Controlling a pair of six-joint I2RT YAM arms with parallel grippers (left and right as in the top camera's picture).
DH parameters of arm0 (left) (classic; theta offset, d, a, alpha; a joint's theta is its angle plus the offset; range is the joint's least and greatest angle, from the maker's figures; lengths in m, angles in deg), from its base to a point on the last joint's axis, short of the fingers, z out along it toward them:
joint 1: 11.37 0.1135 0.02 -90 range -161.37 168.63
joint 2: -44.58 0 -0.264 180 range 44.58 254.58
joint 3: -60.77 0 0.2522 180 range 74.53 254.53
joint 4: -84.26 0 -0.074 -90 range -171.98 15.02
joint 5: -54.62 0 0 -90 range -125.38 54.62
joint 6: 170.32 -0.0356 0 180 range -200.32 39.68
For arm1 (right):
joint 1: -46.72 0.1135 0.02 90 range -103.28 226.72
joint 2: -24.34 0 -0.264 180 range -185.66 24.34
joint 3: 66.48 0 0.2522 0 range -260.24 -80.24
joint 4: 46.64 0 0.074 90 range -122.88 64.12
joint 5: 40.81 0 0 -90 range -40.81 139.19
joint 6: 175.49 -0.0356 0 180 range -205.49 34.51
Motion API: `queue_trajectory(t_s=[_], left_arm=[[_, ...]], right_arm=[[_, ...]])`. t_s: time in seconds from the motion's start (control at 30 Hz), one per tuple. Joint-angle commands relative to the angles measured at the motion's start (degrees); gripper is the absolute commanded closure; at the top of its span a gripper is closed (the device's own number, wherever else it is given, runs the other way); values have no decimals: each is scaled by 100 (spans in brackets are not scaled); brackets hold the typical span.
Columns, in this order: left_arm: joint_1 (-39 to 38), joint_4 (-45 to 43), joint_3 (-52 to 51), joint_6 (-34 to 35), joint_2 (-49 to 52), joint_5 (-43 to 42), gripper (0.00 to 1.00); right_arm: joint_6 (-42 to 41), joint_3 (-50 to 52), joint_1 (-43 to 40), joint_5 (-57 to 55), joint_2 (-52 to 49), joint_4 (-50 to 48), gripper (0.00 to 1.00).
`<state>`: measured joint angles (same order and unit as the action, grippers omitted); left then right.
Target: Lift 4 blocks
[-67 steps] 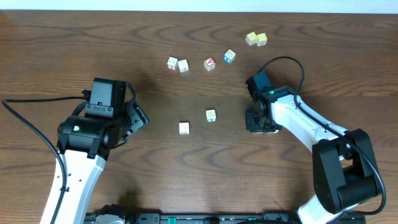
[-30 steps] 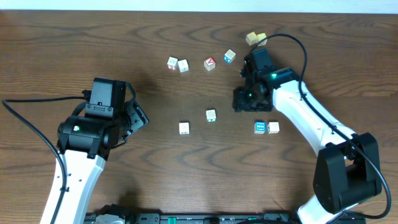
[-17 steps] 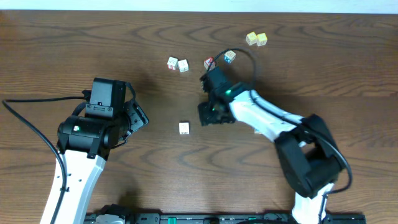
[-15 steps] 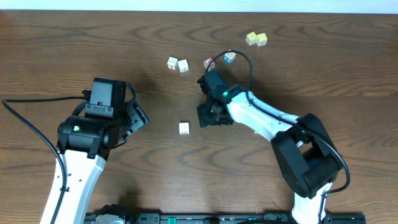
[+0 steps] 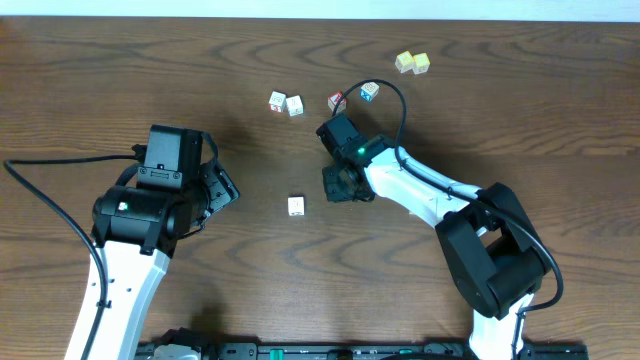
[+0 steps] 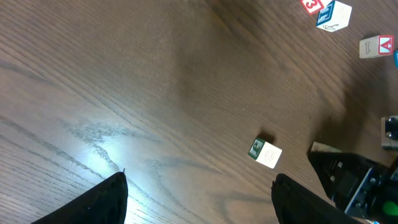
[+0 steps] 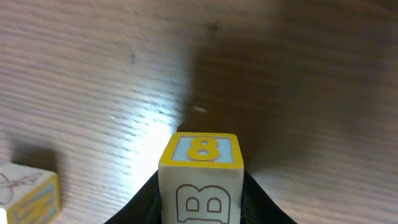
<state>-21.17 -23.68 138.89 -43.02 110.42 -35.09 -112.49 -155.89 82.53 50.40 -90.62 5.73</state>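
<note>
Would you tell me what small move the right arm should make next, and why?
Probably lift straight up a little. In the right wrist view the block marked 8 sits between the right fingers, which seem pressed against both its sides, and it looks to be resting on the table.

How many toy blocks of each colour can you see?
Yellow wooden cubes: 2
White wooden cubes, back row: 2
Red-faced wooden cube: 1
Blue-faced wooden cube: 1
Lone cream wooden cube: 1
Cream wooden cube marked 8, in right end effector: 1
Wooden cube mostly hidden under right arm: 1
Total: 9
</note>
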Motion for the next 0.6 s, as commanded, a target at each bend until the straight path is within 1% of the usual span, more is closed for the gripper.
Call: queue_trajectory(t_s=[0.0,0.23,0.3,0.37,0.57], left_arm=[[31,17,85,7,-26,15,25],[31,17,85,7,-26,15,25],[31,17,85,7,-26,15,25],[31,17,85,7,-26,15,25],[31,17,85,7,-26,15,25]], right_arm=[[-190,-149,-122,-195,0,306,75],[-669,-170,-262,-221,0,1099,75],[-778,-168,-260,-245,-2,1248,73],[-938,-136,-260,-269,-2,1292,72],[-940,-136,-262,-293,-2,1241,70]])
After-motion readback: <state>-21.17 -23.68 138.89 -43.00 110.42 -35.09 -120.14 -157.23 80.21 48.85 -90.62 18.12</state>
